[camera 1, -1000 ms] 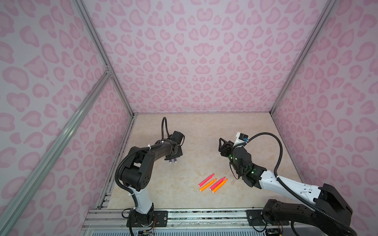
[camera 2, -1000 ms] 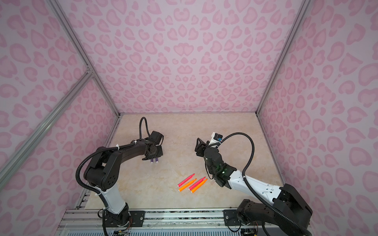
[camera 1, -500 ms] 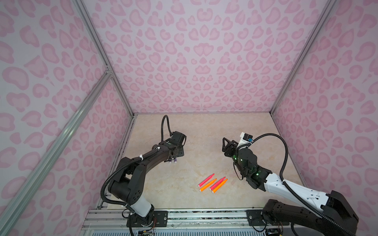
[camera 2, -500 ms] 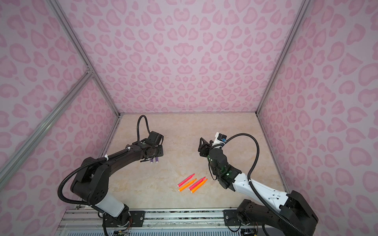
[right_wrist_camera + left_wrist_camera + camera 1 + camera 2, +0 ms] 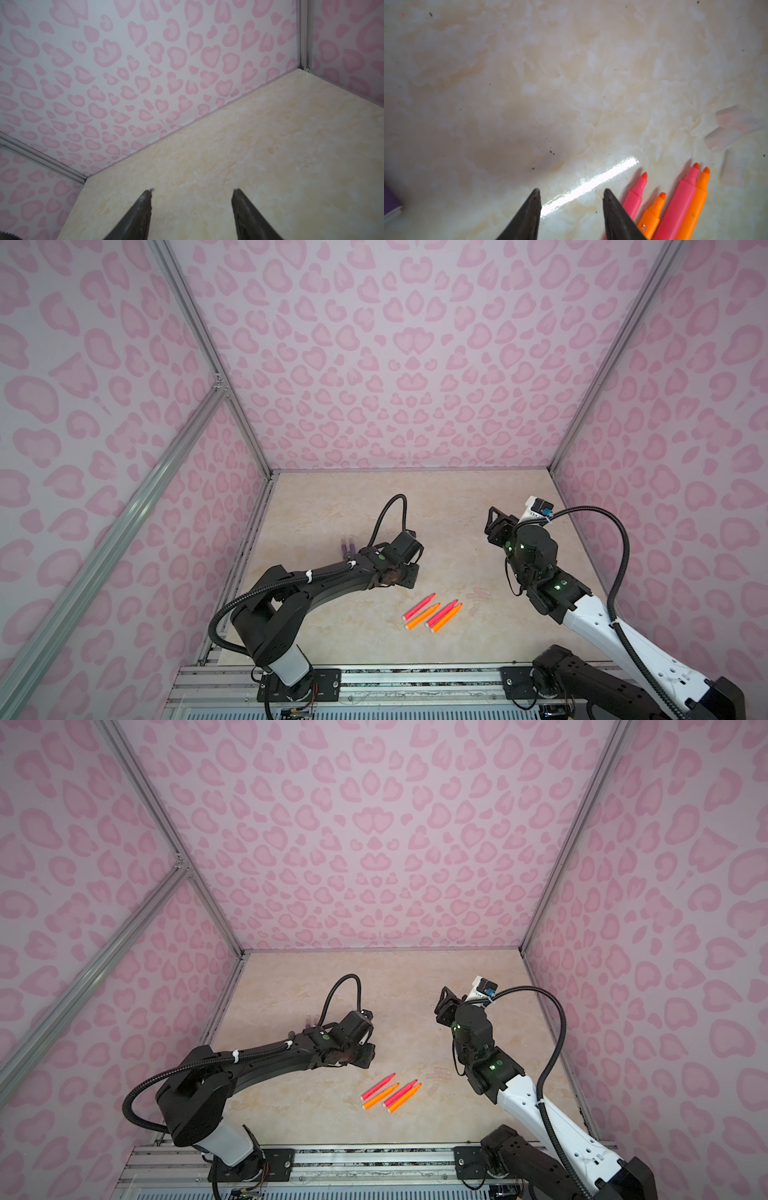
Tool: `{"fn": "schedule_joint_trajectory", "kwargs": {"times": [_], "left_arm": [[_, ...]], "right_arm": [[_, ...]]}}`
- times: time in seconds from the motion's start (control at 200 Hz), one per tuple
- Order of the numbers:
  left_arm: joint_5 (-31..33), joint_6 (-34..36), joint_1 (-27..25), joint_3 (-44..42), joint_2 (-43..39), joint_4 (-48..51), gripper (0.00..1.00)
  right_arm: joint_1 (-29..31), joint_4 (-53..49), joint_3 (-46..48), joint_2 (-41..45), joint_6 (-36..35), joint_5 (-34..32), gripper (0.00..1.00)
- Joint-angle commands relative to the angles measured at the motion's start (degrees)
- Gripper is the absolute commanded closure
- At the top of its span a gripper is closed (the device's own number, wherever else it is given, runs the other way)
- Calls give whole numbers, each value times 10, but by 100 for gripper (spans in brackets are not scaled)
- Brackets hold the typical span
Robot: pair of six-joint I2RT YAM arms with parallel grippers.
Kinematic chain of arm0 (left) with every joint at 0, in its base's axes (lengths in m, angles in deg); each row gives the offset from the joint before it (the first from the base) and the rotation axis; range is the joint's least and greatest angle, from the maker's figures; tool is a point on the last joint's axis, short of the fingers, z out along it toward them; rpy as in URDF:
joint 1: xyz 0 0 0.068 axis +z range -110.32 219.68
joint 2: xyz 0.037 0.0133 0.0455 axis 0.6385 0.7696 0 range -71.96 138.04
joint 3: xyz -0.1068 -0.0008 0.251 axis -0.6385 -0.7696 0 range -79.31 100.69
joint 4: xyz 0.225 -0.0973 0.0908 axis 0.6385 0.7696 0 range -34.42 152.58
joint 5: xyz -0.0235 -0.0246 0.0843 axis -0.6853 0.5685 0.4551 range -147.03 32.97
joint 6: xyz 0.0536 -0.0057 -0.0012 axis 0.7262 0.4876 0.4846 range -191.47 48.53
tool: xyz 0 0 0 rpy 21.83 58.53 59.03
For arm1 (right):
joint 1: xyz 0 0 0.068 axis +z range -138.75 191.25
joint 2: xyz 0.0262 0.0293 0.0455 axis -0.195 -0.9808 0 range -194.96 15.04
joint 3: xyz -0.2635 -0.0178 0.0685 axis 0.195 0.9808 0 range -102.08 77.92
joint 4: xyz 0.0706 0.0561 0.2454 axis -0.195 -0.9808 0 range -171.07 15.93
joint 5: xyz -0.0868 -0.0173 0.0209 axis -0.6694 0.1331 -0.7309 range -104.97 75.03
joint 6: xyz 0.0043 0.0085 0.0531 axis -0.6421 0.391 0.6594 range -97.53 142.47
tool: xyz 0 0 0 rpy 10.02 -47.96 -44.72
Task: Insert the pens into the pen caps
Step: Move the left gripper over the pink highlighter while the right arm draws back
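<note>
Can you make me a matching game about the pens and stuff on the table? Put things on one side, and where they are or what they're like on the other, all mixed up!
Things
1. purple pens
2. pink and orange pens
3. clear caps
4. right claw

Where or how
A. open and empty, aimed toward the back wall
B. lying in a row of four near the front of the table
C. lying on the far side of the left arm
D. hard to see, lying by the bright pens' tips

Pairs: 1-C, 2-B, 3-D, 4-A
</note>
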Motion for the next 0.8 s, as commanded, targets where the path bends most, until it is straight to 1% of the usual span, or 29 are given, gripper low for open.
{"fn": "schedule_joint_trajectory", "kwargs": {"times": [0.0, 0.07, 0.24, 0.355, 0.46, 0.515, 0.61, 0.68, 0.795], "left_arm": [[-43, 30, -8, -19, -8, -18, 46], [-50, 40, -22, -31, -1, -22, 47], [-32, 59, -57, -42, 5, -20, 48], [-15, 70, -74, -52, -7, -23, 48], [-25, 76, -78, -53, -14, -28, 47], [-22, 78, -79, -52, -12, -26, 47], [-11, 78, -79, -44, 1, -16, 47], [-18, 80, -80, -39, 12, -16, 47], [-15, 83, -83, -39, 21, -16, 47]], "right_arm": [[-8, -52, 10, 29, -44, 6, 36], [-15, -60, 11, 36, -45, 4, 35], [-39, -75, 14, 35, -55, -3, 35], [-81, -58, 30, 22, -69, -13, 33], [-138, -64, 30, 3, -48, 17, 34], [-159, -62, 28, -3, -35, 51, 34], [-163, -40, 35, -4, -38, 81, 34], [-163, -28, 42, -4, -40, 82, 33], [-163, -39, 39, -4, -41, 78, 34]]}}
